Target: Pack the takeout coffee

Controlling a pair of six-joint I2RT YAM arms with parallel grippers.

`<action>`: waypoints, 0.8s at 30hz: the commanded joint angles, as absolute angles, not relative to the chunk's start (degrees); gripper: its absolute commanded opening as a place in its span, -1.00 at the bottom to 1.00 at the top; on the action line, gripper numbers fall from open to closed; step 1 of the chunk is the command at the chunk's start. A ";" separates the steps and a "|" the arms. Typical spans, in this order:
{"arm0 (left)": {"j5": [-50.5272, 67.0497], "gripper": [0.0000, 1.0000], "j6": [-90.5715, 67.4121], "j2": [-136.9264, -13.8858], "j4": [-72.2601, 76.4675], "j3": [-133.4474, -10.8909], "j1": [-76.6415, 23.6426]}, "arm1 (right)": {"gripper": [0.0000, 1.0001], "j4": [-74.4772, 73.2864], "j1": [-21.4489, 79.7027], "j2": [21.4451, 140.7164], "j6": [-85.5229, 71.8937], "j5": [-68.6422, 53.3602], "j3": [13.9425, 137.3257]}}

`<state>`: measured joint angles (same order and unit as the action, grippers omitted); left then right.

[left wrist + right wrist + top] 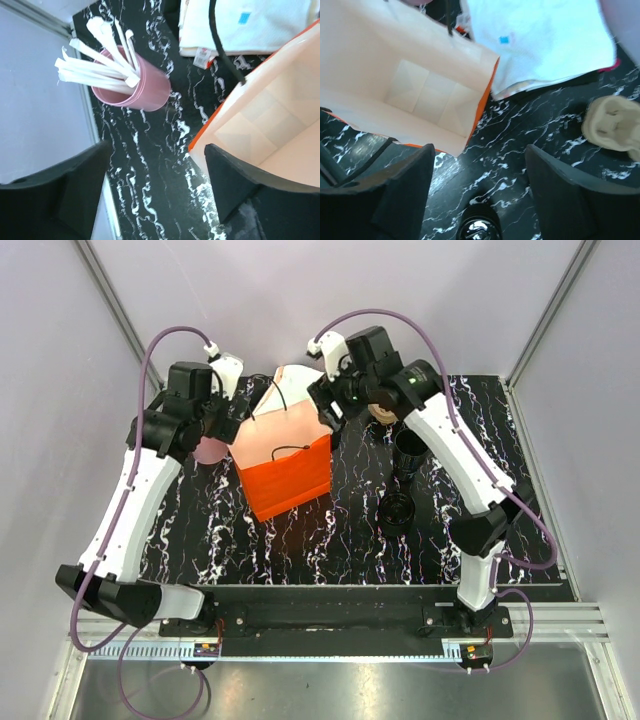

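Two black cups stand right of the bag in the top view, one (410, 452) farther back and one (397, 512) nearer. I cannot tell which of them is the black ribbed cup (480, 227) at the bottom edge of the right wrist view. The orange paper bag (285, 455) stands open at mid table, its white inside empty (415, 85). My right gripper (480, 190) is open and empty, above the table just right of the bag's rim (325, 410). My left gripper (155, 175) is open and empty at the bag's left rim (228, 425), one finger (235, 180) over the bag's edge (270, 125).
A pink cup of white sticks (135, 87) stands left of the bag, partly under my left arm (210, 450). The brown cardboard cup tray (615, 125) lies under my right arm (383, 412). A white folded cloth (540, 40) lies behind the orange bag.
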<state>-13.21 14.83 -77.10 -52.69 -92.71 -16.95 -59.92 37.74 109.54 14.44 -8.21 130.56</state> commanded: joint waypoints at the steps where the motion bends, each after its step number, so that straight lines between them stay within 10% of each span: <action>1: -9.49 0.83 14.24 -72.87 -49.57 -96.59 -17.23 | 0.63 -61.17 35.00 106.43 16.35 -1.42 138.58; 10: -6.68 0.98 15.64 -67.42 -49.75 -96.24 -17.23 | 0.75 -68.55 17.33 121.96 20.64 -5.88 157.56; 24: -1.94 0.98 17.14 -67.50 -51.24 -95.01 -17.23 | 0.76 -58.19 6.95 136.84 23.55 -16.08 152.40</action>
